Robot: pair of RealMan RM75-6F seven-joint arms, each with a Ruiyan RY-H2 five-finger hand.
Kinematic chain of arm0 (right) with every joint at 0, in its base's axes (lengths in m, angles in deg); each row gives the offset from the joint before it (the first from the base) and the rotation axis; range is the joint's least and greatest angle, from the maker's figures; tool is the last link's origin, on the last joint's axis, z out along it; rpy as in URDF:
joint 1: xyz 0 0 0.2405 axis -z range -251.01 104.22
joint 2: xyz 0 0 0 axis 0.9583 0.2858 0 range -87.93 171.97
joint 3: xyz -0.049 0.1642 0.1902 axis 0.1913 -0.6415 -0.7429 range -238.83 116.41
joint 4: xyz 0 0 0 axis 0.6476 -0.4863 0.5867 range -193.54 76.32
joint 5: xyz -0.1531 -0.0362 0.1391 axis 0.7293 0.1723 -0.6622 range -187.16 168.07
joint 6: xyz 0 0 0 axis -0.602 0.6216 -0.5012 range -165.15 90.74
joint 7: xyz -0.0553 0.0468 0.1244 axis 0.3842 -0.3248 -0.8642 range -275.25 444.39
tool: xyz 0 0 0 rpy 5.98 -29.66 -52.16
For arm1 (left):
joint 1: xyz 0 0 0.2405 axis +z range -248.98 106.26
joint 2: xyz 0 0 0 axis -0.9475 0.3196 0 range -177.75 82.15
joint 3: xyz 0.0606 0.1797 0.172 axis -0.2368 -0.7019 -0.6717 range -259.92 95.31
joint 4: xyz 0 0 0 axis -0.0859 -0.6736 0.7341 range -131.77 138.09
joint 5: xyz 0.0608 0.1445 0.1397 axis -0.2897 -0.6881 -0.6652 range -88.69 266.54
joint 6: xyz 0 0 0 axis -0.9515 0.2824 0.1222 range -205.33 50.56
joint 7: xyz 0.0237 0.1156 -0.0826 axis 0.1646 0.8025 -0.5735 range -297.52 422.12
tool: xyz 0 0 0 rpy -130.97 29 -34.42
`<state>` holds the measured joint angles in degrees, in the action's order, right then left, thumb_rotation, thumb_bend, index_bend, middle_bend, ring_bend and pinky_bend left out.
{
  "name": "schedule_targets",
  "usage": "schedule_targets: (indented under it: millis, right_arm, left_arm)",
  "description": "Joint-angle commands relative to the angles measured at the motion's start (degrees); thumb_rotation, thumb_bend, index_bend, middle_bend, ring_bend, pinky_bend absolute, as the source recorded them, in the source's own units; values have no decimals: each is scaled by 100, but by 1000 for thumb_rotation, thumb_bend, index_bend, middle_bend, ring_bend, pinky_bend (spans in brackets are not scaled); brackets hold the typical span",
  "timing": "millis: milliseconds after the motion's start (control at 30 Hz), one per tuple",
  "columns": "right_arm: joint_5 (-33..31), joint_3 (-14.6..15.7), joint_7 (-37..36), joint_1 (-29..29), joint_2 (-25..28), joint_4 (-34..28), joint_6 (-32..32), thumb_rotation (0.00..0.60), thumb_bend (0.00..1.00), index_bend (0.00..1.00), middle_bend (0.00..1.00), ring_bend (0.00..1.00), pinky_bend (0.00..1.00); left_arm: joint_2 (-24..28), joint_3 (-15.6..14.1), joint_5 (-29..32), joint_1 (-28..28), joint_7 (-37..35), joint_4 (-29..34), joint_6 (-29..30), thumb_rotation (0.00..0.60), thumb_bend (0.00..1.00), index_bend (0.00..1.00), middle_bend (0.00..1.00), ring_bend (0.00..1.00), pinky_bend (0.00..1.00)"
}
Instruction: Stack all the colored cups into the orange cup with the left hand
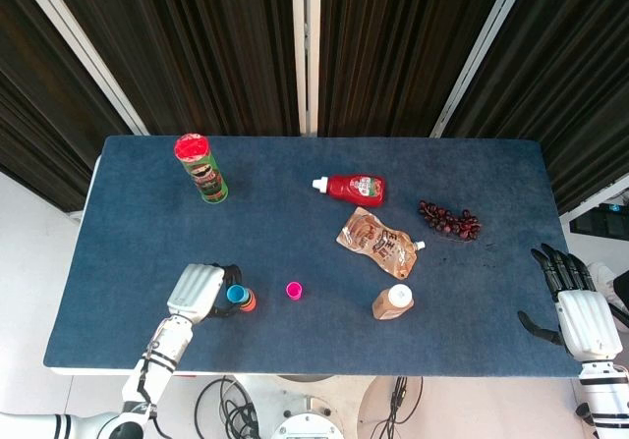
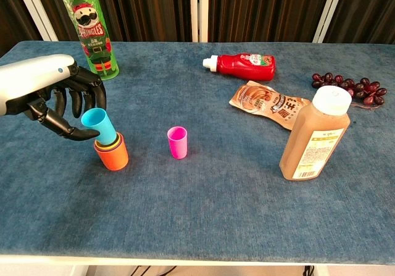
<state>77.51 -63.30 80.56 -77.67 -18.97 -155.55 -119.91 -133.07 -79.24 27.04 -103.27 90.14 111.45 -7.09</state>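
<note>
**Seating the blue cup straight**

My left hand pinches the blue cup at the left of the chest view, tilted, its base entering the orange cup, which already holds a yellow one. I should level it before letting go. The pink cup waits near centre. My right hand rests with fingers spread.
</note>
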Motion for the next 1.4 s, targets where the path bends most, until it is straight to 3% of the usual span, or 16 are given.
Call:
schedule_targets:
  millis: [33,167,300,533,767,900,1400]
  right_arm:
    - [-2,0,0,-4,-2,4,7,600,174,0,0,0,0]
    - [3,-4,10,-8,0,-4,1,600,172,0,0,0,0]
    - [-6,-5,10,0,3,-12,-12,600,173,0,0,0,0]
    - [-12,-18,19,6,20,-46,-36,600,172,0,0,0,0]
    - [-105,-31,102,-9,-14,-82,28,600,174,0,0,0,0]
    - [-177,-85,55,-18,-16,-98,22,600,173,0,0,0,0]
    - [-18,-62,151,-65,88,-314,22,600,174,0,0,0,0]
  left_arm:
    - [7,-20,-8,-5,60,-28,-36,600,252,508,550,497,592]
    - [18,-64,-23,-10,190,-37,-80,600,234,428,521,480,581]
    - [69,-34,-20,14,101,49,-111,600,207,327,418,394,546]
    - [121,5,-88,52,135,165,-39,600,203,327,387,364,515]
    - [116,451,327,-235,453,315,-156,600,190,359,390,364,509]
    - [34,561,548,-408,772,331,-165,600,182,359,391,364,502]
    - [-801,623,1069,-927,1594,27,-134,600,173,347,387,340,462]
